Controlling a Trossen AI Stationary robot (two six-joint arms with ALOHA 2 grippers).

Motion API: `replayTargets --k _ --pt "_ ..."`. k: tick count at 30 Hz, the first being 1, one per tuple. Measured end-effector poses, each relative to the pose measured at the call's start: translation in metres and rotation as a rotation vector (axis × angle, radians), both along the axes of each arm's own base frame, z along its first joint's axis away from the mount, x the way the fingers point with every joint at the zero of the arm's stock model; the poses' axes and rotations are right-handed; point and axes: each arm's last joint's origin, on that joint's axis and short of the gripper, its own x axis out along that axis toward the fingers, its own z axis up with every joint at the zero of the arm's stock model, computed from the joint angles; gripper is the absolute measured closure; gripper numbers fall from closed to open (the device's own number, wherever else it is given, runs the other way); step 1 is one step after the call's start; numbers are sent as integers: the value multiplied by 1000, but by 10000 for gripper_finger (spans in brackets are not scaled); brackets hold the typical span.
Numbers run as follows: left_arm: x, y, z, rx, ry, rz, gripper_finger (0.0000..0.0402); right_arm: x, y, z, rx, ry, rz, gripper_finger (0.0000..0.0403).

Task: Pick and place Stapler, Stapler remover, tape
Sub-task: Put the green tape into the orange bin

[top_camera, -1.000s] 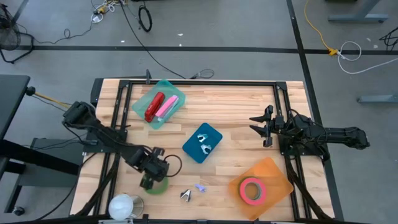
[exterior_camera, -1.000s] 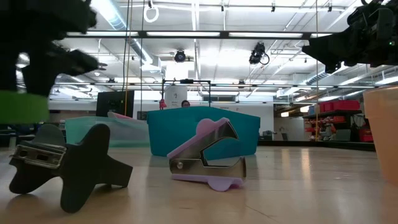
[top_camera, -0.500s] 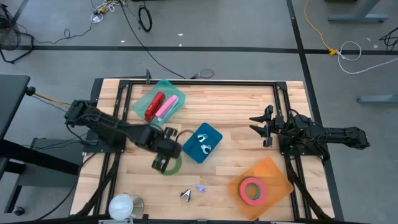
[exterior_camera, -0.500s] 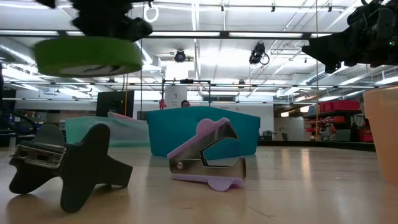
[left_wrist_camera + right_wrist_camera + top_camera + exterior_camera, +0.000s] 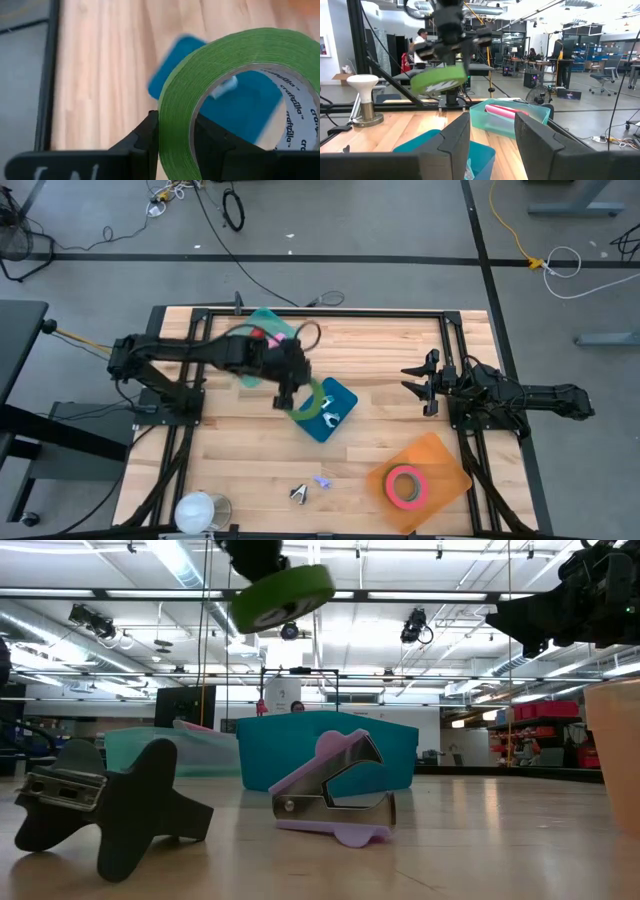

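the left pincer (image 5: 291,393) is clenched on a roll of green tape (image 5: 309,402), its two dark fingers (image 5: 150,135) pinching the roll's wall, one inside the ring and one outside. it carries the roll in the air over the near-left edge of the blue tray (image 5: 334,418), which sits at the middle of the worktop (image 5: 380,350). in the low view the green tape (image 5: 283,596) hangs tilted, high above the tray. the left wrist view looks down through the ring at the blue tray (image 5: 175,70) and a pale metal piece inside it.

inside the blue tray lie two silvery staple removers (image 5: 328,409). behind and to the left of the pincer, partly under the left arm, stands a teal tray (image 5: 262,321) holding a red stapler (image 5: 255,335); the right wrist view shows a pink stapler (image 5: 502,111) in it too.

toward the front edge of the worktop lie a black staple remover (image 5: 299,494) and a lilac staple remover (image 5: 322,480), just beside each other but apart. to their right an orange tray (image 5: 440,455) holds a pink roll of tape (image 5: 405,484). a white cup-like object (image 5: 201,511) stands at the front left corner.

the right pincer (image 5: 418,382) waits above the right side of the worktop, fingers spread and grasping nothing. people show in the room beyond.
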Motion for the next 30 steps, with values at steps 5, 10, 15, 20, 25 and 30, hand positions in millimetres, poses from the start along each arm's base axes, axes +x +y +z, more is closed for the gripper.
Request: replayTargets --k 5,10,15,20,25,30 --pt "10 17 12 -32 -151 24 303 0 0 0 0 0 0 247" --pt "17 30 22 -53 -286 36 303 0 0 0 0 0 0 247" --pt "20 40 29 -110 -379 65 303 0 0 0 0 0 0 247" --pt "21 41 31 -128 -408 84 303 0 0 0 0 0 0 247" --pt "22 41 33 -153 -432 103 303 0 0 0 0 0 0 247" --pt "22 41 33 -158 -434 108 303 0 0 0 0 0 0 247"
